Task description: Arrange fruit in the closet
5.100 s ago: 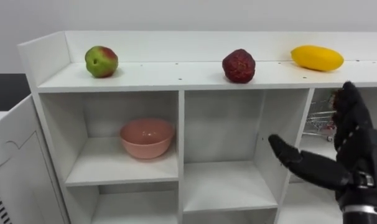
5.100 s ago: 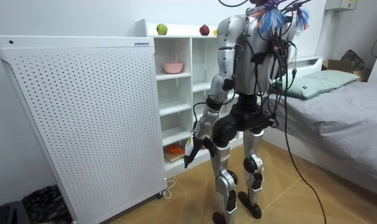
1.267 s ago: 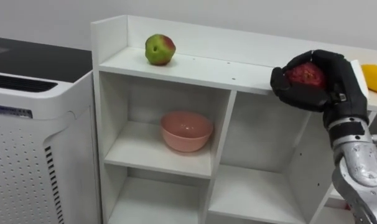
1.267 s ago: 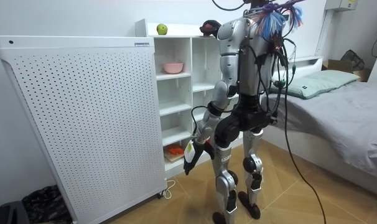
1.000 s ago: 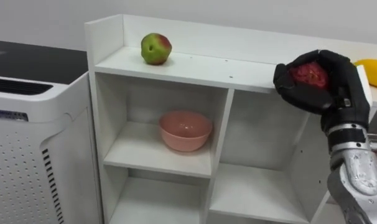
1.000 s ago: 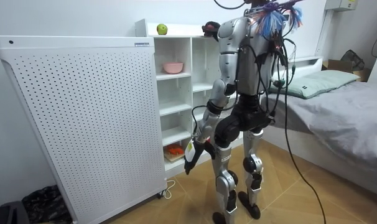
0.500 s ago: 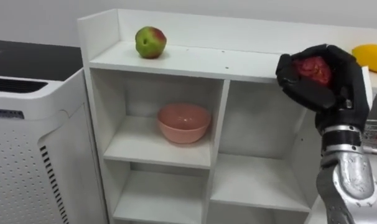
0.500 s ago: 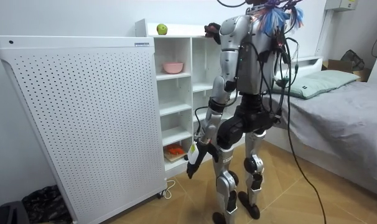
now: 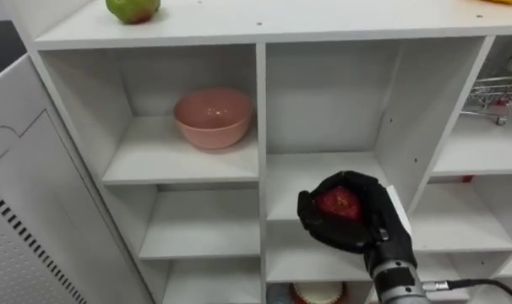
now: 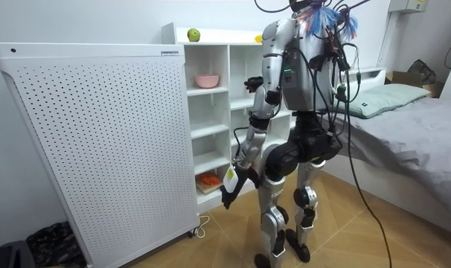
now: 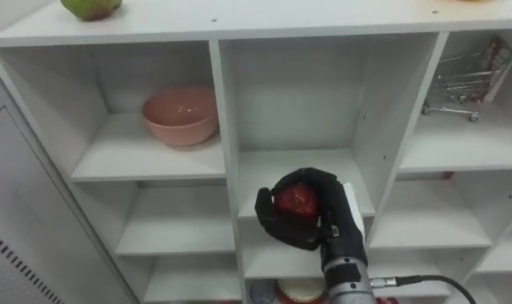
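One round pink bowl (image 9: 212, 116) sat in the white wooden cabinet's (image 9: 260, 127) upper-left compartment; the right hand (image 9: 367, 230), clutching a dark red fruit (image 9: 339, 203), had dropped lower.

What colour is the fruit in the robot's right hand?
Dark red; the fruit in the right hand shows best in the left eye view.

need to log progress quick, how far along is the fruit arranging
Done: no fruit lies in the upper cubbies; the pink bowl looks empty. In hand: the right hand is curled round the red fruit, held before the middle column's shelf. The left hand hangs low beside its leg. Left: setting that fruit down, then the green apple on the closet's top.
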Robot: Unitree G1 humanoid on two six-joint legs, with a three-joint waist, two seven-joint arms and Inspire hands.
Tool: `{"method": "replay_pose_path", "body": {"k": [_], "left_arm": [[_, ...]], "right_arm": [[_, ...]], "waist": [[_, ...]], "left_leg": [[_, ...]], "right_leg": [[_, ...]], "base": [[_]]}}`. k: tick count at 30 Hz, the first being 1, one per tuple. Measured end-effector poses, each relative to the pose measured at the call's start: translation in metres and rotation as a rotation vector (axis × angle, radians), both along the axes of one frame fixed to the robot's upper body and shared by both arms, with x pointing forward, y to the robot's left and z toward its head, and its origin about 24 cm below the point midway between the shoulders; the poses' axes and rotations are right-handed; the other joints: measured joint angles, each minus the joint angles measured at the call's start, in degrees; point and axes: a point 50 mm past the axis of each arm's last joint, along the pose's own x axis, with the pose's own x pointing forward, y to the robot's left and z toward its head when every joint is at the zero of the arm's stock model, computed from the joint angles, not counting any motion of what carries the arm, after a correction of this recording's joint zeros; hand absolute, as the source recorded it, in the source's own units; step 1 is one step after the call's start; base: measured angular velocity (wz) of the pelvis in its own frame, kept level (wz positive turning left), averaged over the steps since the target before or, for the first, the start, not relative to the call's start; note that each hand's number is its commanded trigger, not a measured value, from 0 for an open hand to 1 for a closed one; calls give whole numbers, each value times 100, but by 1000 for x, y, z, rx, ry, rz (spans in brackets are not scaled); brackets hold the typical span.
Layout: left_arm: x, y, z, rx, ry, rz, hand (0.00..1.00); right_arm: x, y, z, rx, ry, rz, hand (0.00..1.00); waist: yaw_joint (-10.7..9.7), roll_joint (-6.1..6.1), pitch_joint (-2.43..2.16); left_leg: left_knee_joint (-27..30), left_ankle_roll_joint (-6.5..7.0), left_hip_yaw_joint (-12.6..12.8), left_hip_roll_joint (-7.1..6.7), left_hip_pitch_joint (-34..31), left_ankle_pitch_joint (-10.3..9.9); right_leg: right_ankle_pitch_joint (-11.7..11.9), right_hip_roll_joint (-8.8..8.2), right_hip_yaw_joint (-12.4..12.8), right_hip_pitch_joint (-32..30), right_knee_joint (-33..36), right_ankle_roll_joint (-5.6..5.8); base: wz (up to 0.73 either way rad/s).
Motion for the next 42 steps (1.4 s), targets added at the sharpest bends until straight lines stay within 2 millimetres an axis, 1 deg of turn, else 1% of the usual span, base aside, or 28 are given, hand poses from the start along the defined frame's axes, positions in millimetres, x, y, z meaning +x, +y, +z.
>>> {"method": "replay_pose_path", "body": {"k": [2, 4, 5, 7, 8, 9, 10, 11, 12, 13, 14, 16, 17, 18, 19, 20, 22, 25, 26, 27, 28, 29, 31, 35, 37, 42], "left_arm": [[-1, 1, 0, -10, -8, 32, 0], [-5, 1, 0, -26, -17, 75, 0], [-4, 2, 0, -29, -20, 84, 0], [-4, 2, 0, -37, -28, 114, 0], [-5, 3, 0, -37, -24, 118, 0], [-10, 3, -1, -37, -15, 131, 0], [-15, 4, -2, -34, -4, 139, 0], [-18, 4, -3, -32, 3, 141, 0], [-21, 4, -3, -26, 15, 139, 0], [-24, 4, -4, -20, 23, 140, 0], [-25, 4, -4, -18, 29, 138, 0], [-33, 3, -5, -15, 58, 131, 0], [-35, 3, -6, -14, 64, 133, 0], [-37, 3, -6, -13, 78, 128, 0], [-37, 4, -6, -7, 89, 109, 0], [-36, 4, -6, -3, 91, 98, 0], [-32, 4, -5, -1, 89, 75, 0], [-25, 2, -3, -3, 74, 61, 0], [-23, 2, -3, -2, 71, 57, 0], [-21, 2, -2, -1, 71, 49, 0], [-21, 1, -2, 0, 74, 39, 0], [-21, 0, -2, 0, 77, 33, 0], [-20, 0, -2, 0, 83, 34, 0], [-16, 0, -1, -1, 68, 29, 0], [-12, -1, 1, -4, 53, 25, 0], [-8, -3, 2, -18, 27, 35, 0]], "right_arm": [[-1, 0, -3, 2, 10, -1, 100], [-5, -1, -14, 15, 49, 0, 100], [-6, -2, -15, 28, 57, -2, 100], [-5, -4, -19, 88, 81, -10, 100], [-5, -6, -23, 100, 99, -16, 100], [-5, -10, -35, 125, 151, -35, 100], [-6, -13, -45, 149, 204, -51, 100], [-6, -14, -49, 160, 226, -58, 100], [-7, -19, -55, 184, 263, -74, 100], [-7, -25, -60, 226, 292, -89, 100], [-7, -28, -62, 257, 305, -95, 100], [-3, -38, -68, 373, 356, -115, 100], [-1, -42, -70, 397, 370, -122, 100], [3, -51, -71, 449, 396, -150, 100], [8, -60, -70, 509, 412, -179, 100], [12, -64, -67, 533, 411, -190, 100], [20, -80, -57, 648, 394, -234, 100], [27, -91, -47, 774, 366, -256, 100], [28, -92, -46, 802, 361, -259, 100], [31, -94, -43, 867, 356, -262, 100], [33, -96, -40, 923, 354, -259, 100], [34, -97, -38, 947, 351, -257, 100], [37, -99, -33, 1048, 337, -250, 100], [41, -105, -26, 1156, 311, -253, 100], [49, -104, -14, 1209, 279, -231, 100], [59, -106, 7, 1317, 211, -200, 100]], "waist": [[6, -10, 7], [18, -11, 8], [16, -17, 4], [11, -25, 7], [13, -25, 7], [18, -26, 8], [3, -33, 15], [-7, -34, 18], [-14, -33, 19], [10, -61, 34], [33, -70, 40], [62, -80, 53], [65, -88, 64], [80, -94, 78], [94, -107, 85], [111, -114, 90], [184, -139, 106], [201, -160, 107], [209, -167, 110], [223, -173, 111], [238, -175, 111], [245, -176, 110], [274, -187, 117], [376, -188, 116], [405, -188, 116], [417, -188, 116]], "left_leg": [[148, 1, -17, -1, -96, 0], [242, 11, -54, -6, -213, -9], [291, 18, -65, -10, -272, -17], [548, 39, -68, -22, -605, -61], [604, 40, -68, -22, -662, -69], [767, 47, -75, -13, -787, -135], [958, 56, -83, -13, -939, -222], [1076, 61, -100, -15, -1051, -263], [1310, 60, -149, -15, -1260, -337], [1483, 69, -148, -16, -1430, -366], [1558, 74, -149, -14, -1509, -382], [1786, 74, -172, -41, -1818, -439], [1841, 75, -182, -57, -1894, -439], [1962, 73, -222, -86, -2056, -449], [2089, 64, -238, -86, -2259, -464], [2156, 52, -241, -77, -2380, -470], [2391, 43, -249, -16, -2750, -469], [2573, 52, -288, -28, -3079, -458], [2591, 49, -290, -30, -3127, -448], [2641, 42, -291, -25, -3225, -437], [2679, 5, -292, -13, -3304, -413], [2701, 2, -292, -6, -3346, -412], [2774, -11, -293, -8, -3441, -405], [2804, -14, -312, 3, -3494, -404], [2802, -18, -303, -4, -3524, -398], [2788, -13, -311, -27, -3555, -398]], "right_leg": [[-2, 9, 4, -62, 39, -3], [-6, -3, -15, -109, 61, 1], [-16, -15, -18, -173, 103, 2], [-49, -72, -21, -501, 336, -8], [-51, -78, -19, -547, 377, -11], [-88, -102, -22, -639, 496, -20], [-172, -129, -17, -780, 703, -21], [-216, -144, -11, -870, 810, -21], [-291, -172, -17, -1045, 999, -25], [-344, -221, -17, -1235, 1199, -37], [-368, -239, -8, -1325, 1278, -41], [-406, -317, -24, -1616, 1490, -64], [-418, -317, -24, -1688, 1552, -67], [-454, -338, -12, -1842, 1686, -56], [-479, -344, 9, -2036, 1798, -39], [-482, -342, 15, -2147, 1846, -48], [-466, -372, 5, -2466, 2001, -90], [-490, -419, -10, -2779, 2197, -132], [-494, -424, -8, -2831, 2223, -138], [-495, -424, -8, -2919, 2264, -160], [-493, -410, -7, -2990, 2280, -172], [-494, -406, -9, -3023, 2292, -180], [-474, -389, -15, -3109, 2333, -215], [-460, -365, -12, -3152, 2339, -233], [-426, -378, -15, -3193, 2339, -245], [-412, -407, -28, -3212, 2342, -246]], "base": [[8], [8], [11], [6], [0], [3], [4], [8], [12], [13], [10], [8], [12], [14], [13], [6], [4], [9], [5], [0], [0], [0], [-4], [-1], [-4], [3]]}}
